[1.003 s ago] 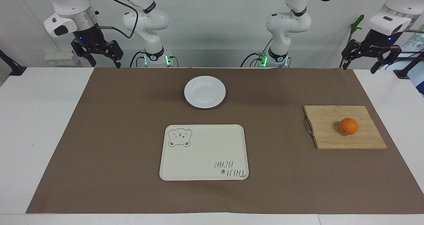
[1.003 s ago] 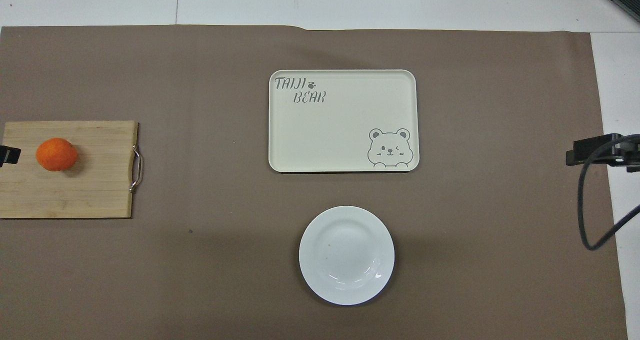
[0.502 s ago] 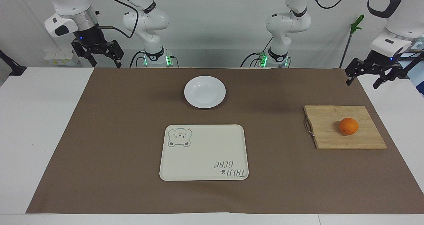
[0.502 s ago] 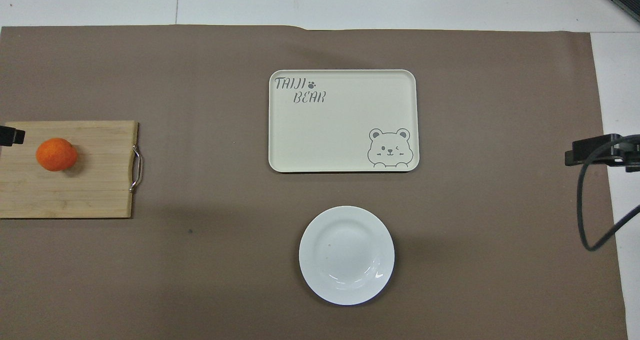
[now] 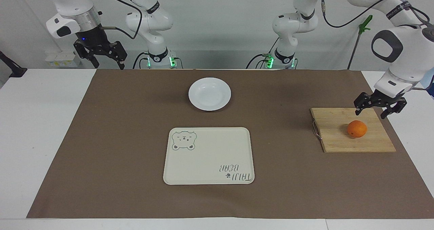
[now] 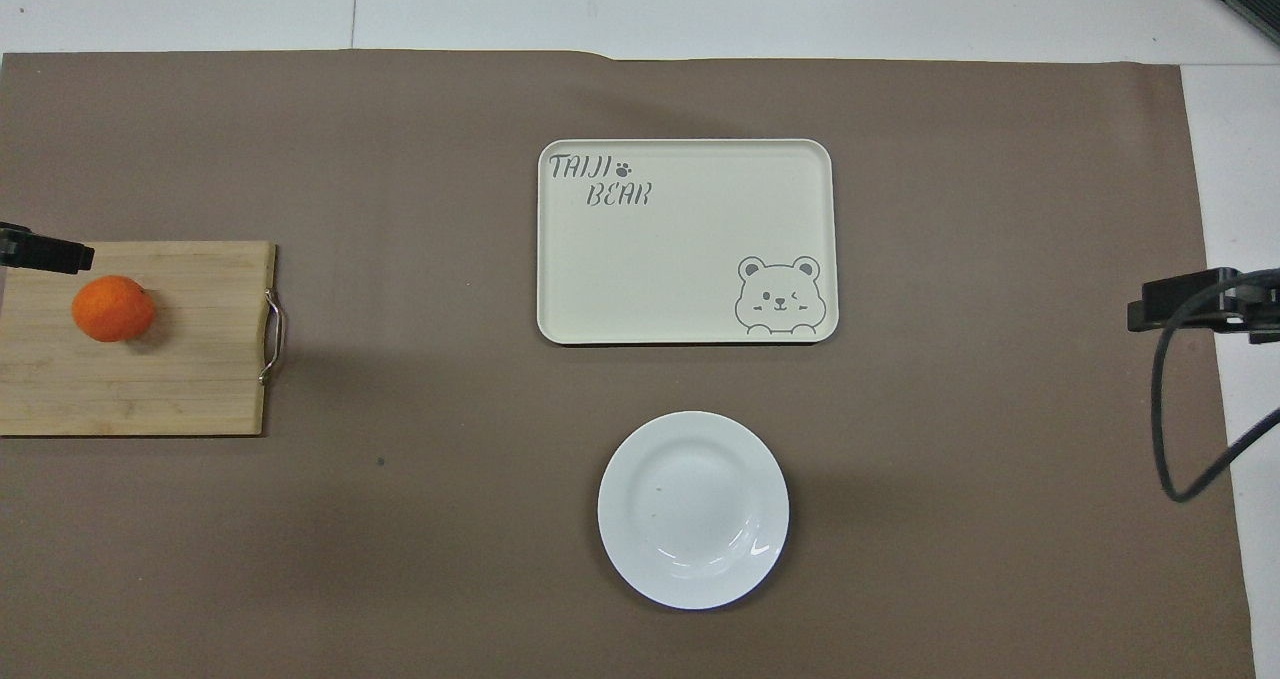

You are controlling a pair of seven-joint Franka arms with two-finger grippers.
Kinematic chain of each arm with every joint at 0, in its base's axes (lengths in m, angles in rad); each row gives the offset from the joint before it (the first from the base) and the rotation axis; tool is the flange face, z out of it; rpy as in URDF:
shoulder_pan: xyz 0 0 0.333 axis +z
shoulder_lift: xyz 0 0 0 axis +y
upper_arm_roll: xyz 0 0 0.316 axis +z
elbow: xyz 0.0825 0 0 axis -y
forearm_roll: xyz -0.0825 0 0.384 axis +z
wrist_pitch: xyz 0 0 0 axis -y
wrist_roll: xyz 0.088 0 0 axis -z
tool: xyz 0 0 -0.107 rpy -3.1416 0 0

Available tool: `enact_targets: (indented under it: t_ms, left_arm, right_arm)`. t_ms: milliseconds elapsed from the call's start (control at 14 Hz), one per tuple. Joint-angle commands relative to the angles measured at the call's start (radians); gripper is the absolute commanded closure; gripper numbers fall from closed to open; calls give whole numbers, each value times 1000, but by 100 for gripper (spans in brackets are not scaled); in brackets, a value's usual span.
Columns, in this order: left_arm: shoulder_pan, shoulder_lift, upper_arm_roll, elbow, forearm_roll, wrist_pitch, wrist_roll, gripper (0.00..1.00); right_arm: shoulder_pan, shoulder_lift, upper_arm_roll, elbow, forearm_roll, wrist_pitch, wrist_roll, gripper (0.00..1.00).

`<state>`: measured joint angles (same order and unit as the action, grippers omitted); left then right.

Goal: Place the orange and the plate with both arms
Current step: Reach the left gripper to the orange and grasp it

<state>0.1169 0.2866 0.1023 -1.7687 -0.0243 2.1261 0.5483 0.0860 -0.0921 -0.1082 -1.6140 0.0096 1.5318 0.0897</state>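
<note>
left gripper point(image 5: 371, 114) hangs spread over the cutting board point(image 5: 339, 135) near the orange point(image 5: 356, 128).

Bright, even, diffuse light from above in both views. Soft faint shadows only: dim patch on matte brown paper mat point(image 6: 400, 559) beside glossy round white plate point(image 6: 693, 509), toward right arm's end; small soft shadow beside small round orange fruit point(image 6: 113, 308) on pale wooden cutting board point(image 6: 180, 379). Small highlights on plate's inner rim, no strong glare. Sharp focus throughout, no motion blur. Straight mat edges, no evident distortion. White desk point(image 5: 40, 138) margins near blown out.
</note>
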Motion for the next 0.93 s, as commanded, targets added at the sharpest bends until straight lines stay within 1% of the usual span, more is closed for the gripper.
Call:
enact_targets:
  t_ms: [0, 72, 143, 358, 430, 502, 573, 645, 717, 860]
  left_arm:
    - [26, 6, -10, -124, -2, 145, 50, 0]
    - [33, -1, -10, -177, -2, 197, 58, 0]
    - [41, -7, -9, -199, -2, 207, 64, 0]
    - [61, -17, -9, -212, -2, 207, 108, 0]
    - [58, -17, -9, -212, -2, 207, 107, 10]
    - [58, -17, -9, -210, -2, 203, 107, 58]
    - [53, -17, -9, -207, -2, 203, 113, 92]
    - [41, -17, -9, -199, -2, 204, 110, 100]
    - [33, -18, -10, -195, -2, 212, 102, 100]
    - [11, -50, -12, -178, -2, 201, 91, 100]
  right_arm:
    - [-6, -21, 5, -20, 4, -24, -28, 0]
    - [-14, -21, 5, -20, 4, -24, -45, 0]
    - [-17, -21, 5, -20, 4, -16, -53, 0]
    - [-5, -24, 5, -24, 4, -10, -56, 0]
    - [-5, -26, 5, -30, 4, -10, -56, 0]
    - [-5, -31, 7, -32, 3, -10, -56, 0]
    - [-5, -31, 7, -32, 3, -12, -56, 0]
    - [-6, -31, 5, -33, 4, -13, -56, 0]
    - [-6, -32, 5, -35, 3, -12, -56, 0]
    - [-5, -32, 7, -35, 3, -10, -53, 0]
